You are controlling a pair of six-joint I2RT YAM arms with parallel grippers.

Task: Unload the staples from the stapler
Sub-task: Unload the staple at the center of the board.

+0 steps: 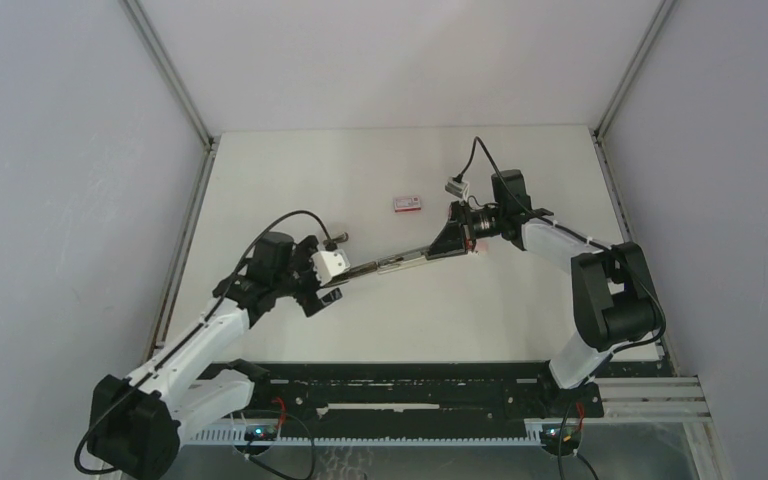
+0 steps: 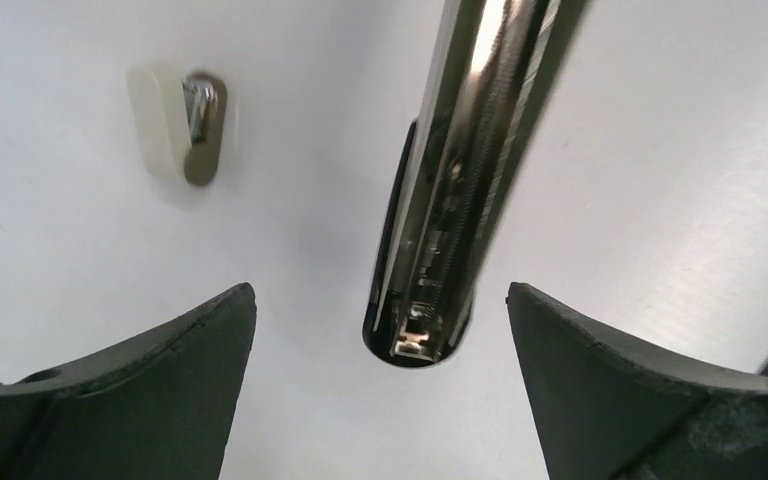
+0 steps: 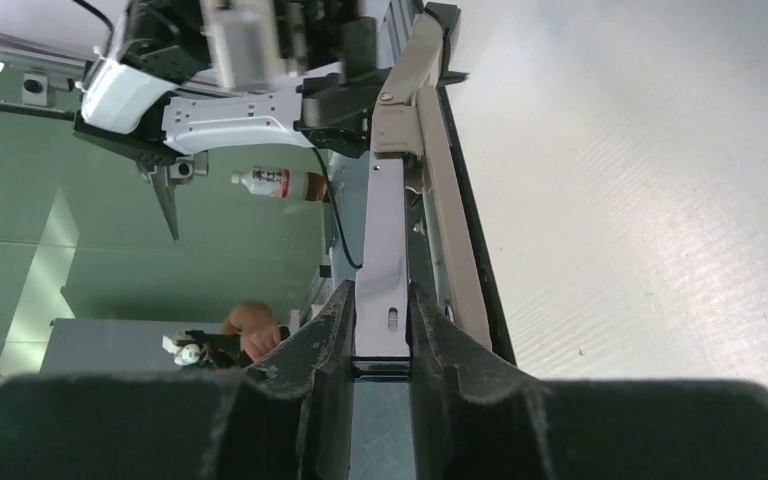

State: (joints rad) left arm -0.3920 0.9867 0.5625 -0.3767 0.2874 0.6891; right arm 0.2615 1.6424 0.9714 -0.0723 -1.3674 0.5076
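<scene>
The right gripper (image 3: pixel 380 300) pinches the long, shiny metal stapler (image 1: pixel 415 258) over the middle of the table (image 1: pixel 290 190). The left gripper (image 2: pixel 380 292) gapes wide, one dark finger each side of the stapler's rounded tip, not touching. I cannot tell where the staples are.

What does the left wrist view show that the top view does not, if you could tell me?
Only the left wrist view: the spring inside the open rail of the stapler. Only the top view: the red-and-white box, and the right claw shut on the stapler's far end. Both: the stapler's near end between the fingers of the open left claw, over the white table.
</scene>
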